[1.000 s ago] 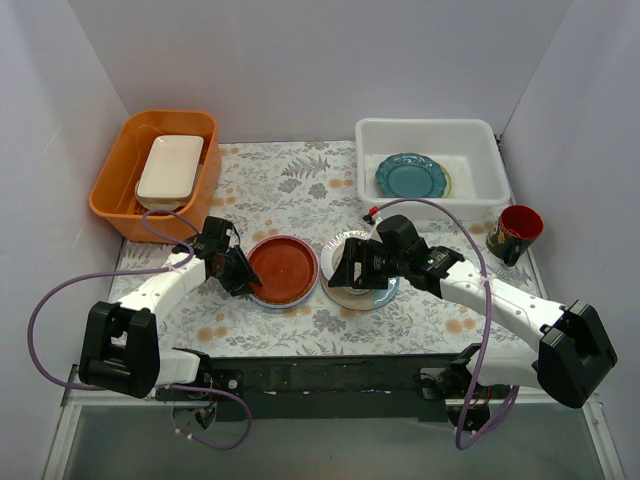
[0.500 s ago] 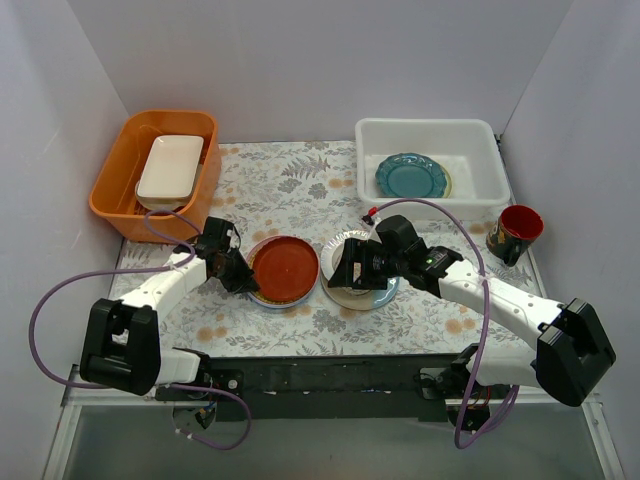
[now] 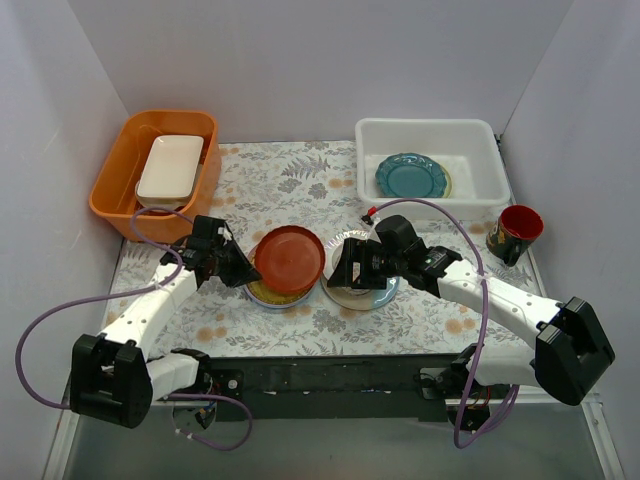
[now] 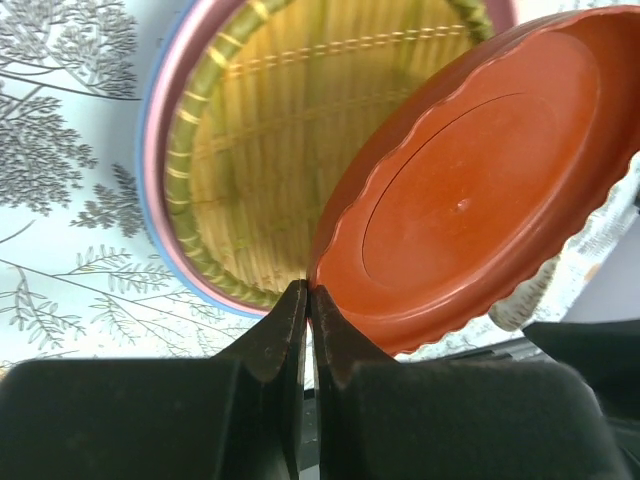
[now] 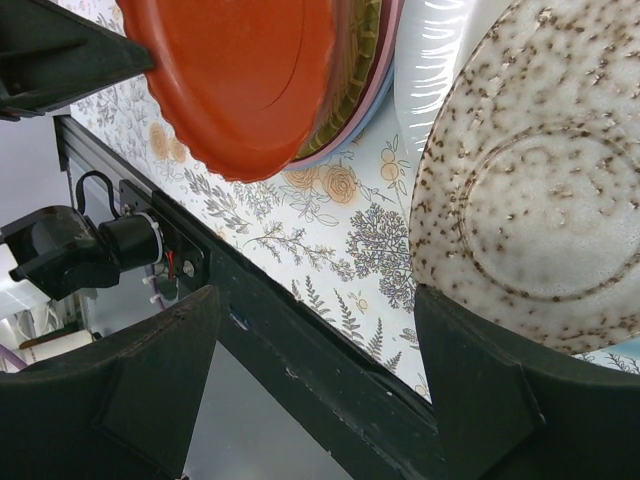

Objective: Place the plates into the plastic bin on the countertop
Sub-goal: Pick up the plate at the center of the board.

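One red-brown plate (image 4: 470,190) is pinched by its rim in the clenched left tool (image 4: 308,297), tilted off the stack (image 4: 240,150). It should be lifted clear before being carried to the plastic bin (image 3: 428,124). The right tool (image 5: 315,320) is seen released.

Bare worktop (image 3: 290,185) lies open between the orange tub (image 3: 105,195) and the bin (image 3: 428,127). A teal plate (image 3: 411,175) covers the bin's left-middle floor, with room to its right. A mug (image 3: 517,230) stands just beside the bin's near right corner. The right arm (image 3: 470,285) hangs over the speckled stack (image 3: 352,293), just right of the tilted red plate (image 3: 289,259).
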